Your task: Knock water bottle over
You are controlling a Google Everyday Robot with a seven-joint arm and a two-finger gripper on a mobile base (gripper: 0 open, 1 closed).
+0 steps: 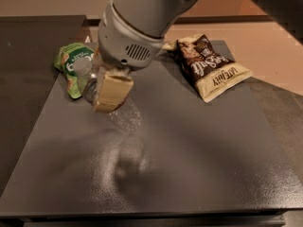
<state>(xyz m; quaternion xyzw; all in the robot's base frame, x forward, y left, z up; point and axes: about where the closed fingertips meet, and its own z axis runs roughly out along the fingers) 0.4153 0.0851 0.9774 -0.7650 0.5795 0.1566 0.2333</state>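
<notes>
The water bottle is small and clear with a white cap. It is tilted, cap toward the upper left, at the left rear of the dark table. My gripper hangs below the big grey wrist and is shut on the bottle's body. One tan finger pad covers the bottle's middle, and the other finger is hidden. The bottle seems held well above the tabletop, with its glinting lower end showing below the finger.
A green snack bag lies just behind and left of the bottle. A brown and cream snack bag lies at the back right. The table's left edge runs close to the bottle. A second dark surface sits further left.
</notes>
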